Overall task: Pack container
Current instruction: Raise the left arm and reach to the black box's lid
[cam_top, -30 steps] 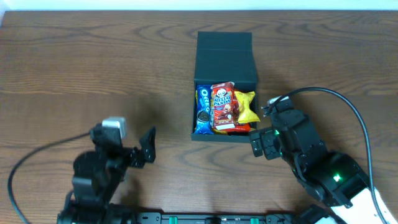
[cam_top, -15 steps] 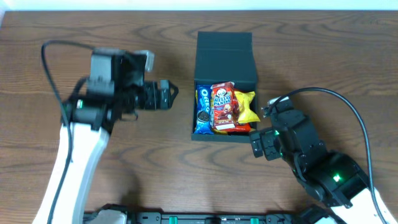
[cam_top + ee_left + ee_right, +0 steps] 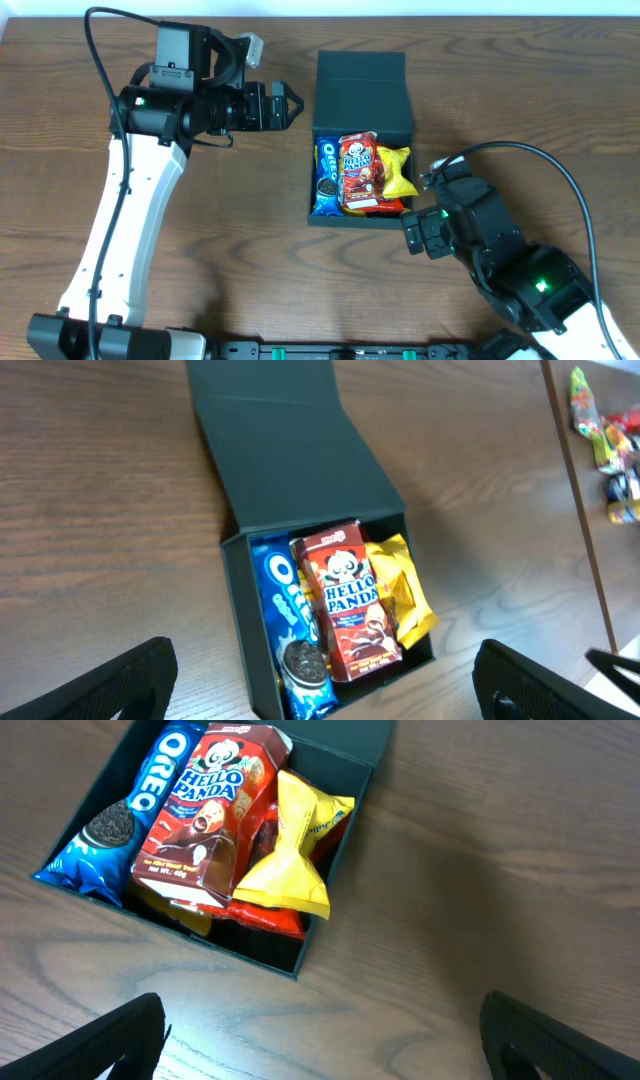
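Overhead view, my findings. The container (image 3: 362, 82) sits on the wooden table (image 3: 200, 270) a little right of centre, toward the far edge. It is a dark teal-green matte box with straight walls and square corners. Its mouth faces up, and its lid (image 3: 275, 450) is folded back flat toward 12 o'clock, so box and lid together make a long axis running 12 to 6 o'clock. The hinge line crosses it from 9 to 3.

Contents lie side by side, each lengthwise from 12 to 6. On the 9 o'clock side is a glossy blue Oreo packet (image 3: 326, 178); in the middle is a red Hello Panda box (image 3: 358, 168) of printed card; on the 3 o'clock side is a crinkled yellow packet (image 3: 398, 172), pinched at the waist. A red packet (image 3: 268, 920) shows beneath these at the 6 o'clock wall. The snacks stand above the rim.

The left gripper (image 3: 287, 105) hangs at 9 o'clock of the lid, just beside it and apart; its fingers point toward 3 o'clock, spread wide, grasping nothing. The right gripper (image 3: 415, 230) is at about 4 o'clock of the box, just beside its near corner; its jaws are released and empty, and I cannot tell whether it touches the wall. The table is brown with a strong wavy grain.
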You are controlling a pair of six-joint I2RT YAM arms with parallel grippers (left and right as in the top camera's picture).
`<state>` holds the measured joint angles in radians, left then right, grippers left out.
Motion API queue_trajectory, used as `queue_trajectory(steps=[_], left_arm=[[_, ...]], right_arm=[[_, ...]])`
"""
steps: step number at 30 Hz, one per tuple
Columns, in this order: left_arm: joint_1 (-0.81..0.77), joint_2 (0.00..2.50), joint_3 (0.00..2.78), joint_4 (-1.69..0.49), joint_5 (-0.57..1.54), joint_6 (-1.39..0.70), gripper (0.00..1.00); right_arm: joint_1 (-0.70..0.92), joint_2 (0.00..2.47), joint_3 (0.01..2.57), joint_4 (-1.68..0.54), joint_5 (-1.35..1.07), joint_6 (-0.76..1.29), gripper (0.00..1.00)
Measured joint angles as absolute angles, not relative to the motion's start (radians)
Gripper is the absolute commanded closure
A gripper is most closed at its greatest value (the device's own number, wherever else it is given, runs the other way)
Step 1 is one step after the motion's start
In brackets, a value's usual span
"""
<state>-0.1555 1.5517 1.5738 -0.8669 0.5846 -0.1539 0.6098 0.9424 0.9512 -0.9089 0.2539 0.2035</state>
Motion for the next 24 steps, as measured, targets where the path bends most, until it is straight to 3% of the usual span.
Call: queue_trajectory(steps=[15,24], left_arm=[[-0.093,2.085,2.146,-0.972,0.734,-0.232,0.04],[-0.043,2.360,2.358,-0.797,0.802,-0.401,0.05]], right_arm=[[0.610,0.942,0.951,-0.916,0.253,0.204,0.01],[0.610,0.942,0.951,-0.916,0.253,0.204,0.01]])
